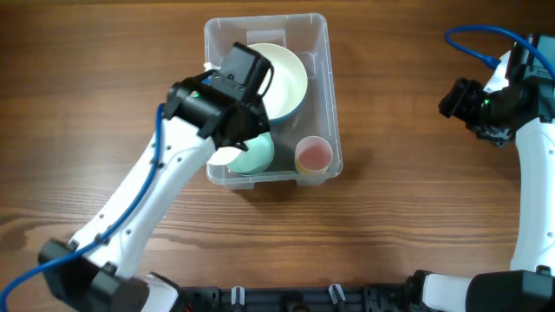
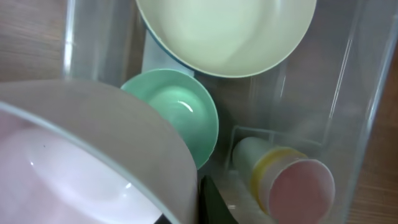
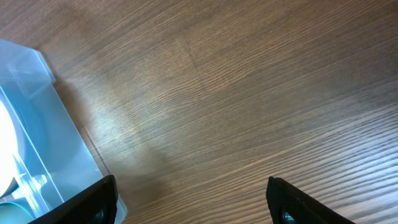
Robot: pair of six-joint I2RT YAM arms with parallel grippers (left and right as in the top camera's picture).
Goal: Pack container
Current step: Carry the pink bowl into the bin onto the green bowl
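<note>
The clear plastic container [image 1: 323, 52] stands at the table's middle back. Inside it lie a cream bowl [image 1: 284, 80], a mint green bowl [image 1: 254, 154] and a pink cup with a yellow band [image 1: 313, 156]. My left gripper [image 1: 236, 132] hangs over the container's front left corner, shut on the rim of a pale pink bowl [image 2: 81, 155], whose white edge shows under it in the overhead view [image 1: 220, 157]. The left wrist view shows the mint bowl [image 2: 180, 115], cream bowl [image 2: 230, 31] and cup [image 2: 292, 183] below. My right gripper [image 1: 455, 97] is open and empty over bare wood [image 3: 193, 199], right of the container [image 3: 25, 124].
The wooden table [image 1: 408, 217] surrounds the container. The right arm's blue cable [image 1: 473, 39] loops at the back right. The left arm [image 1: 130, 208] crosses the front left of the table.
</note>
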